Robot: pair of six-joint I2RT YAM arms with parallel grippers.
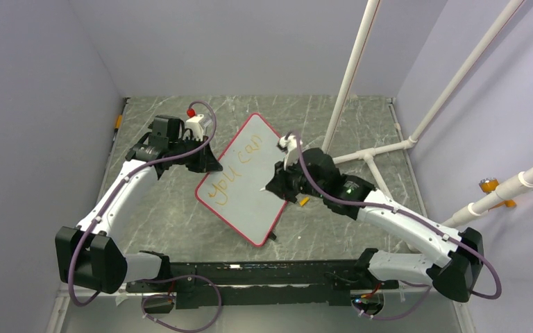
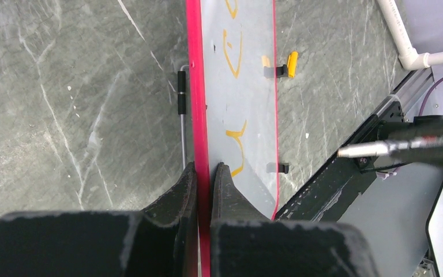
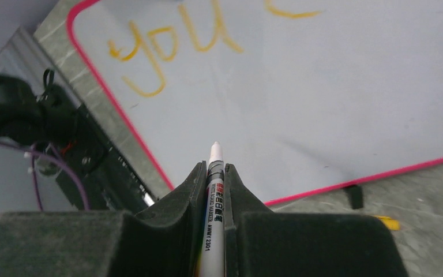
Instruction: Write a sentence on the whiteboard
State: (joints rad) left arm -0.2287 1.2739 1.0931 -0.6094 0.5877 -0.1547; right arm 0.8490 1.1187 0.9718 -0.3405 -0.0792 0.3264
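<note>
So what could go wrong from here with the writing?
The whiteboard is pinched only at one edge by the left jaws, so pen pressure might swing it. The marker in the right jaws could slip or tilt when pressed. Moving low over the board could also smear the orange "you can".

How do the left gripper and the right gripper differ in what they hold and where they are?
The left gripper is shut on the red edge of the whiteboard; the right gripper is shut on a marker. The left gripper sits at the board's rim; the right gripper points at its blank part. Both are black.
</note>
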